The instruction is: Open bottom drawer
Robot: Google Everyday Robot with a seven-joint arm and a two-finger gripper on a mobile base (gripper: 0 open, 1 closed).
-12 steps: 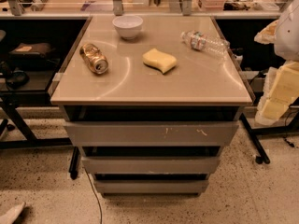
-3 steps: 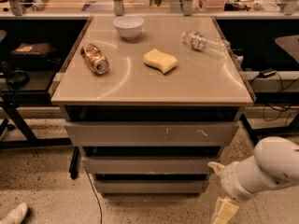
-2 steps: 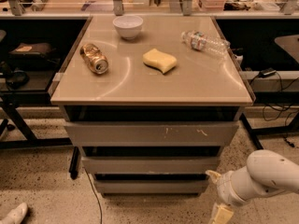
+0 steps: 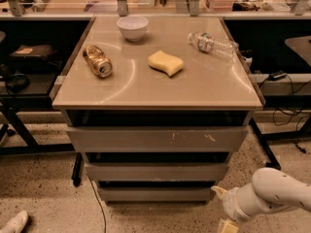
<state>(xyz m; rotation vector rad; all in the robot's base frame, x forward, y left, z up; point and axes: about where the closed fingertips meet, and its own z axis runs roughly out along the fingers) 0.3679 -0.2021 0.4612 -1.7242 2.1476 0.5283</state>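
We find the bottom drawer [image 4: 155,194] as the slimmest, lowest grey front, seemingly shut, with its long axis running left to right. Our gripper [image 4: 222,208] hangs low at the right, just beside the drawer's right end and a little nearer the camera. Its jaws stand apart with nothing between them. The drawer lies to the left of the jaws, so we judge the coming move must carry them leftward onto the front's edge.

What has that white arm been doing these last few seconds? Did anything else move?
The arm dropped from beside the tabletop to near the floor, bringing the gripper, open and empty, beside the right end of the bottom drawer. Nothing was grasped. The drawer, bowl, can, sponge and bottle stayed put.
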